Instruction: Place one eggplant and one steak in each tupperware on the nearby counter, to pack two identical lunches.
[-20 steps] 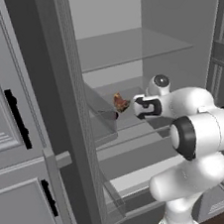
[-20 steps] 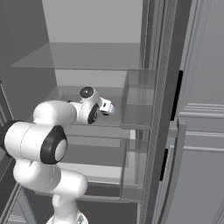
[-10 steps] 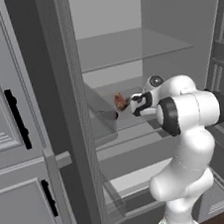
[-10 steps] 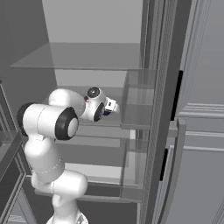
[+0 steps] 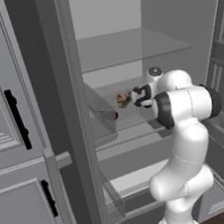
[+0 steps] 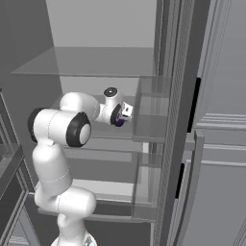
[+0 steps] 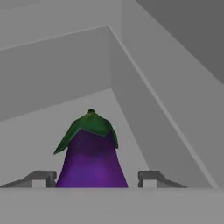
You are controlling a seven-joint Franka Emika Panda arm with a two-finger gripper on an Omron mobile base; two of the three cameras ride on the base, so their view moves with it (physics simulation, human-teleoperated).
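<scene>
Hand view: eggplant (image 7: 91,155) at 6 o'clock, on the shelf (image 7: 39,131) floor, between the gripper (image 7: 92,178) fingers (image 7: 39,178), which stand spread with gaps either side. Judgement: close evenly about the purple body, below the green cap, before lifting.

White glossy arm (image 5: 185,139) is showing as a chain of fat rounded segments, bulbous at each bend. Dark charcoal bands are ringing the joints: one wide ring (image 5: 163,110) on the left side of the big upper segment, another (image 5: 213,101) capping its right end. In the right base view the same big segment is carrying a dark ring (image 6: 78,129) with a lighter grey rim. Wrist is ending in a round dark cap (image 6: 111,92) with a light centre. Small white-and-black hand (image 5: 135,96) is sitting at the tip. In the hand view, two light-grey, squared, blocky fingertips (image 7: 40,178) are poking up.
</scene>
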